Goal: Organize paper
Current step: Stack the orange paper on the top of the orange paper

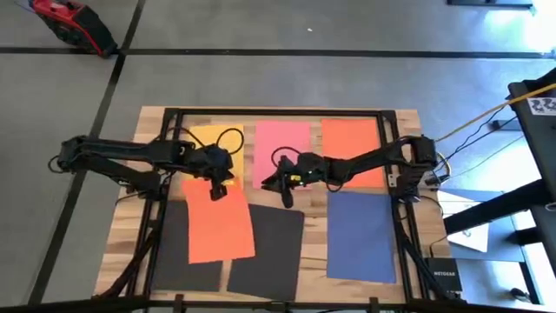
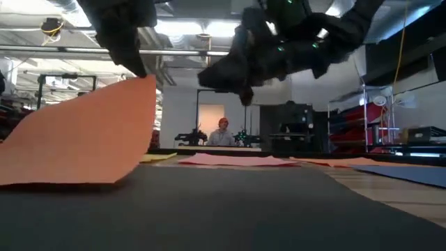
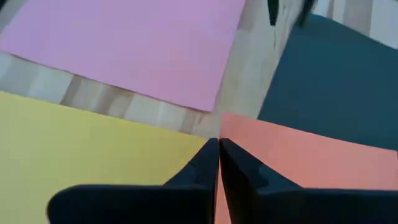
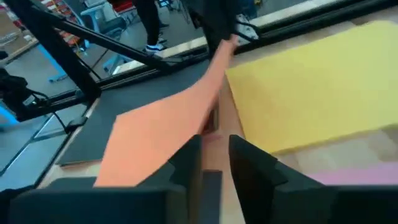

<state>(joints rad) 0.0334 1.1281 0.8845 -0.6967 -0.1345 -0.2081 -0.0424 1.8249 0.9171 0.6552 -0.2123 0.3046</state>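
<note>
An orange sheet of paper (image 1: 219,228) lies partly over a black sheet (image 1: 178,252) at the near left, with one far corner raised. My left gripper (image 1: 217,184) is shut on that corner. My right gripper (image 1: 268,183) hangs open above the table's middle, near the pink sheet (image 1: 282,148) and touching nothing; in its wrist view (image 4: 214,146) bare wood shows between the fingers. A yellow sheet (image 1: 208,137) and a second orange sheet (image 1: 352,148) lie flat at the far side. A second black sheet (image 1: 269,248) and a dark blue sheet (image 1: 360,235) lie at the near side. My left gripper pinches the orange sheet's raised far corner (image 3: 231,124) between its two shut fingers, coming from above and pointing down. It is a single layer. That corner (image 2: 150,80) stands lifted off the table, and the sheet curves down from it, its near part resting on the black sheet.
The table is ringed by a dark metal frame (image 1: 261,111). Bare wood shows in strips between the sheets (image 1: 317,200). Cables loop over the yellow sheet's far side (image 1: 228,137). In the low view a person (image 2: 223,134) sits in the room beyond the table.
</note>
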